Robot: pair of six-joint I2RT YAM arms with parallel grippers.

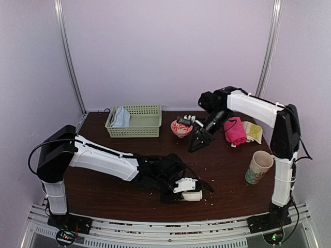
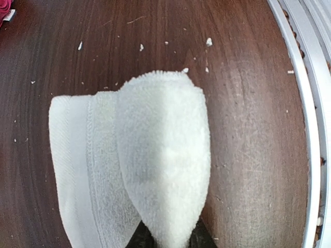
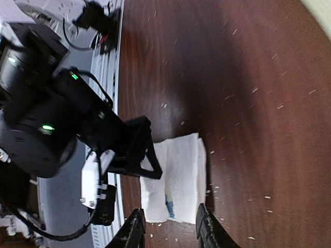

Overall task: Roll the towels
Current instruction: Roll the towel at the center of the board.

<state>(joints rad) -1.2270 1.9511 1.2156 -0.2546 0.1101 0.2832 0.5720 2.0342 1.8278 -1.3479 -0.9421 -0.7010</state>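
Note:
The off-white towel (image 2: 155,155) lies folded on the dark table near the front rail, also visible as a small white bundle (image 1: 193,196). My left gripper (image 2: 168,238) (image 1: 187,189) is shut on a raised fold of it, the cloth pinched between the dark fingers (image 2: 202,241). The pale blue towel (image 1: 121,117) sits crumpled in the green basket (image 1: 145,124) at the back left. My right gripper (image 3: 169,231) (image 1: 198,143) hangs open above the table's middle, nothing between its fingers (image 3: 135,227); the white towel (image 3: 178,181) shows far below it.
A rolled pink cloth (image 1: 235,131) and a yellow packet (image 1: 253,131) lie at the back right. A patterned mug (image 1: 258,167) stands at the right. A small red bowl (image 1: 181,127) sits beside the basket. Crumbs dot the wood; the metal rail (image 2: 310,124) runs along the front edge.

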